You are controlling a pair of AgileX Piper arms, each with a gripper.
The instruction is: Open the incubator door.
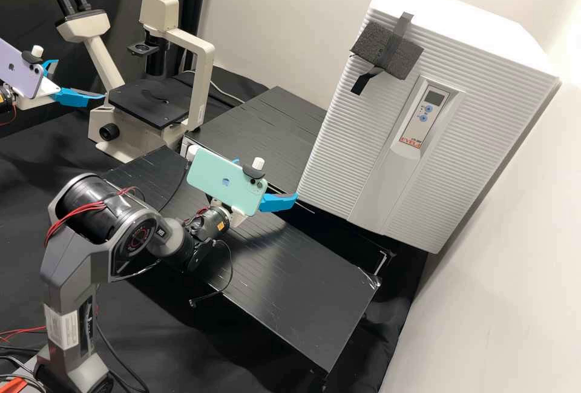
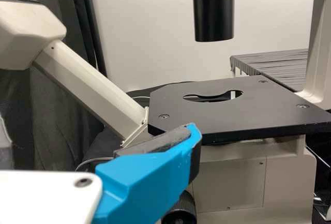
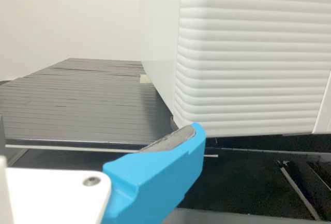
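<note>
Looks barely begun: door [image 1: 345,138] shut on a white incubator [image 1: 460,11], toward the right of the high view, on a black bench [image 1: 272,123]. Remains to be pulled open. Has closely ribbed white faces, rounded corners, a small control panel [image 1: 422,114] and dark foam [image 1: 387,51] strapped near the top. Beside the lower door corner, contact unclear, an open, empty right end effector [image 1: 267,180]; near a microscope [image 1: 200,84], an open, empty left end effector [image 1: 80,79].
</note>
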